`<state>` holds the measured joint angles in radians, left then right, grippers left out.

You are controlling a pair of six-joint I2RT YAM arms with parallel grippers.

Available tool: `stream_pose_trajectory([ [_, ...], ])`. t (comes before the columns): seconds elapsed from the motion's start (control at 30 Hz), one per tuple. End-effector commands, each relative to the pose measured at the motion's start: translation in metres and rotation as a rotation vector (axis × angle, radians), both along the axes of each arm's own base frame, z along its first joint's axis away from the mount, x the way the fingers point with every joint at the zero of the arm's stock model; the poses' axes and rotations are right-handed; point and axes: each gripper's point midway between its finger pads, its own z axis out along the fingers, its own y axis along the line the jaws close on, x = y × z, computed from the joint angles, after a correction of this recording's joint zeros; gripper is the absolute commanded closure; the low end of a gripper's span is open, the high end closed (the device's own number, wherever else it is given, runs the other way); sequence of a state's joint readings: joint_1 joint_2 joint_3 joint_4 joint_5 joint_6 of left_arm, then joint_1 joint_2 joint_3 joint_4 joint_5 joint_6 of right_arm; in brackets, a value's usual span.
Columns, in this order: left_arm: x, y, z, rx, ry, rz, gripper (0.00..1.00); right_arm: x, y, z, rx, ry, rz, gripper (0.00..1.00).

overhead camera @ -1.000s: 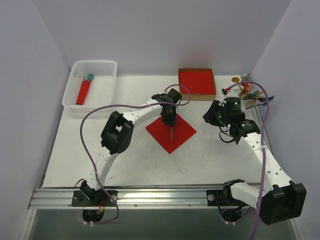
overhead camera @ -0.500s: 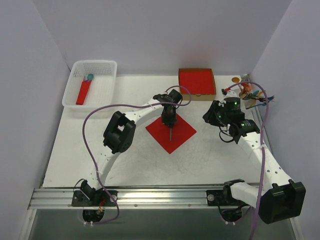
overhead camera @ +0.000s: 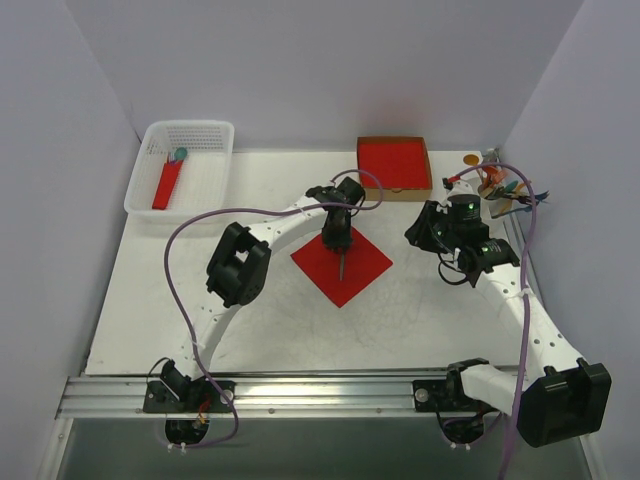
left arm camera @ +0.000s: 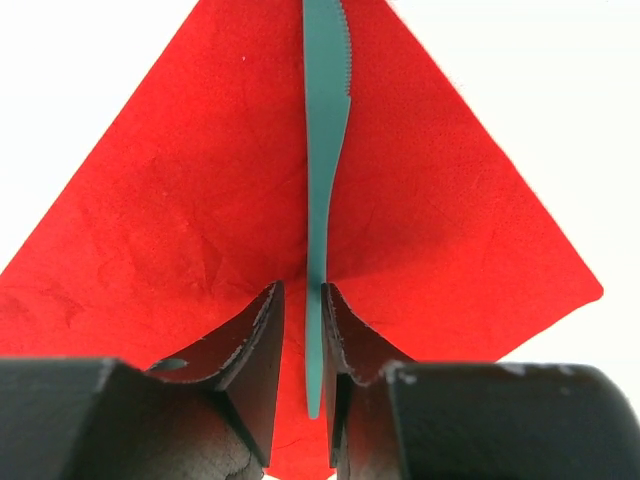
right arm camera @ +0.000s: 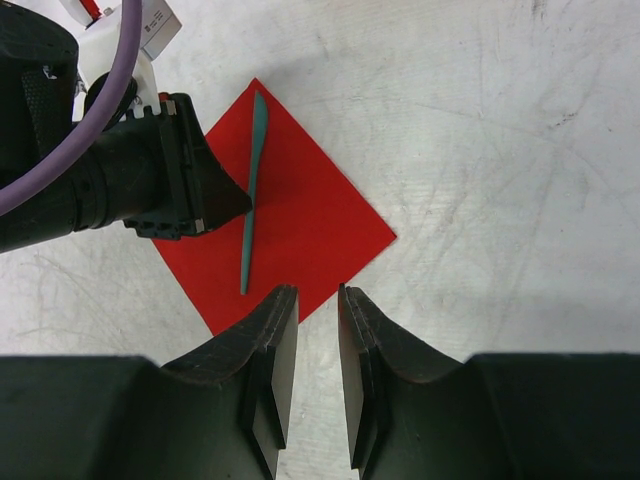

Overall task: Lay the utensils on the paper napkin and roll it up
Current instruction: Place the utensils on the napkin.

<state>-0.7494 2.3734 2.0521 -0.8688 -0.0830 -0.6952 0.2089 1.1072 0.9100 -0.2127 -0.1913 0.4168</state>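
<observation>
The paper napkin lies flat as a red diamond in the middle of the table. One utensil, a slim grey-teal knife with a serrated blade, rests along the napkin's middle. My left gripper hovers low over the knife's handle end. Its jaws stand slightly parted, with a gap between the left finger and the handle. In the right wrist view the knife lies on the napkin beside the left gripper. My right gripper is open and holds nothing, to the right of the napkin.
A white basket at the back left holds a red roll with a teal spoon head. A cardboard box with a red stack stands behind the napkin. A colourful cutlery bunch sits at the back right.
The left gripper's jaws have parted from around the knife's handle. The knife now lies on the napkin. Both arms have stayed almost still.
</observation>
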Motion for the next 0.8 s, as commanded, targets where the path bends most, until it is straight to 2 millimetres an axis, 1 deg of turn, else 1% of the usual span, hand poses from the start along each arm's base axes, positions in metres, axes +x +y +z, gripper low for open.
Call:
stream_pose_trajectory([
  [0.0,0.006,0.000,0.032,-0.014,-0.054,-0.003,0.70,0.004,-0.002,0.001,-0.008,-0.016,0.005,0.76],
  [0.03,0.005,0.001,0.037,-0.014,-0.060,-0.003,0.70,0.004,-0.004,0.001,-0.013,-0.014,-0.003,0.76],
  [0.07,0.004,0.003,0.039,-0.010,-0.064,-0.002,0.66,0.005,-0.004,0.002,-0.015,-0.016,-0.006,0.76],
  [0.1,0.004,0.006,0.051,-0.009,-0.091,0.001,0.60,0.005,-0.005,0.002,-0.020,-0.017,-0.009,0.76],
  [0.13,0.004,0.009,0.057,-0.003,-0.107,0.004,0.55,0.006,-0.008,0.002,-0.021,-0.017,-0.018,0.76],
  [0.17,0.000,0.017,0.056,0.018,-0.109,0.007,0.49,0.006,-0.009,0.003,-0.023,-0.022,-0.023,0.76],
  [0.2,0.005,0.021,0.074,0.011,-0.161,0.020,0.41,0.007,-0.010,0.003,-0.022,-0.020,-0.027,0.77],
  [0.27,0.005,0.027,0.084,0.010,-0.198,0.013,0.36,0.008,-0.015,0.004,-0.023,-0.022,-0.044,0.78],
  [0.3,0.005,0.032,0.094,0.004,-0.229,0.016,0.34,0.009,-0.017,0.008,-0.024,-0.029,-0.053,0.78],
  [0.33,0.005,0.037,0.098,0.011,-0.246,0.019,0.31,0.009,-0.020,0.013,-0.026,-0.041,-0.064,0.79],
  [0.37,0.007,0.044,0.105,0.031,-0.277,0.027,0.28,0.011,-0.027,0.017,-0.040,-0.054,-0.096,0.79],
  [0.4,0.005,0.050,0.113,0.029,-0.305,0.029,0.22,0.011,-0.032,0.022,-0.052,-0.068,-0.114,0.79],
  [0.43,0.005,0.054,0.117,0.029,-0.328,0.026,0.07,0.012,-0.037,0.034,-0.065,-0.097,-0.141,0.78],
  [0.47,0.004,0.057,0.122,0.031,-0.353,0.010,0.03,0.013,-0.044,0.040,-0.075,-0.111,-0.172,0.77],
  [0.5,0.007,0.058,0.140,-0.016,-0.406,0.016,0.06,0.014,-0.057,0.044,-0.107,-0.120,-0.236,0.76],
  [0.53,0.002,0.067,0.130,-0.011,-0.395,0.013,0.06,0.015,-0.063,0.052,-0.113,-0.127,-0.266,0.76],
  [0.57,0.000,0.071,0.130,-0.030,-0.400,0.009,0.06,0.015,-0.069,0.055,-0.118,-0.127,-0.298,0.73],
  [0.6,0.000,0.066,0.152,-0.121,-0.447,0.002,0.06,0.015,-0.080,0.057,-0.130,-0.122,-0.353,0.72],
  [0.63,0.002,0.071,0.156,-0.156,-0.463,0.011,0.06,0.013,-0.091,0.059,-0.141,-0.115,-0.413,0.72],
  [0.67,-0.010,0.080,0.136,-0.149,-0.438,0.004,0.06,0.014,-0.097,0.067,-0.141,-0.131,-0.446,0.69],
  [0.7,-0.009,0.078,0.162,-0.226,-0.516,0.007,0.06,0.013,-0.103,0.071,-0.140,-0.137,-0.482,0.63],
  [0.73,-0.014,0.081,0.162,-0.243,-0.534,0.006,0.06,0.010,-0.117,0.077,-0.147,-0.149,-0.543,0.54],
  [0.77,-0.023,0.089,0.147,-0.233,-0.525,-0.006,0.06,0.010,-0.122,0.085,-0.125,-0.169,-0.579,0.36],
])
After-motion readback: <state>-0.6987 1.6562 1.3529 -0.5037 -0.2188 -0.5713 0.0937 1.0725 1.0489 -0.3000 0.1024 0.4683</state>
